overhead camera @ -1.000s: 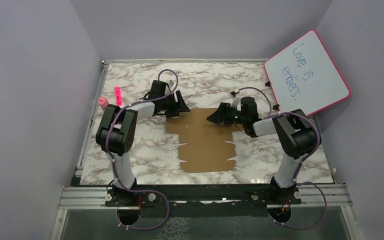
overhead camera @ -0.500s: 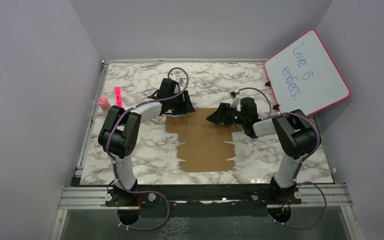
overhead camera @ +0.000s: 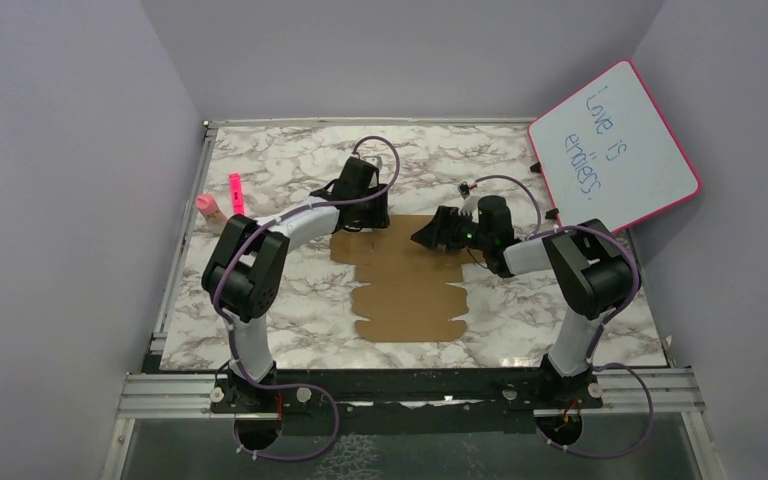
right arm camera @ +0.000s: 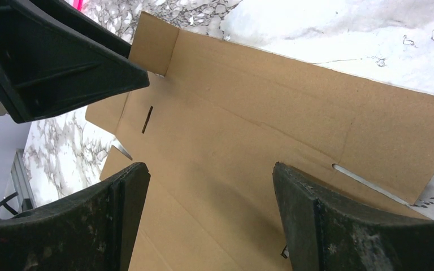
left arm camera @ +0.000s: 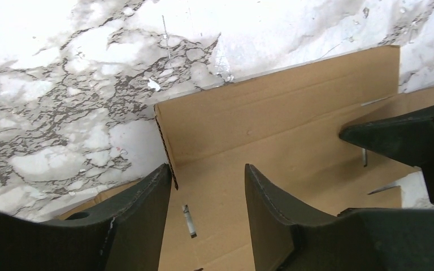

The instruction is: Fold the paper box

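The box [overhead camera: 407, 285] lies flat and unfolded mid-table [overhead camera: 280, 290], with its long axis running 12 to 6 o'clock and tabs along both long sides. Its 12 o'clock end sits under both pincers. The left gripper [overhead camera: 368, 212] hangs over the 11 o'clock corner, jaws apart and holding nothing; one finger [left arm camera: 141, 220] is at a cut edge, though contact is unclear. The right gripper [overhead camera: 430, 238], also spread and empty, faces it from 1 o'clock, low over the cardboard. Neither arm looks nearer. The next fold probably turns on a crease crossing that far end.
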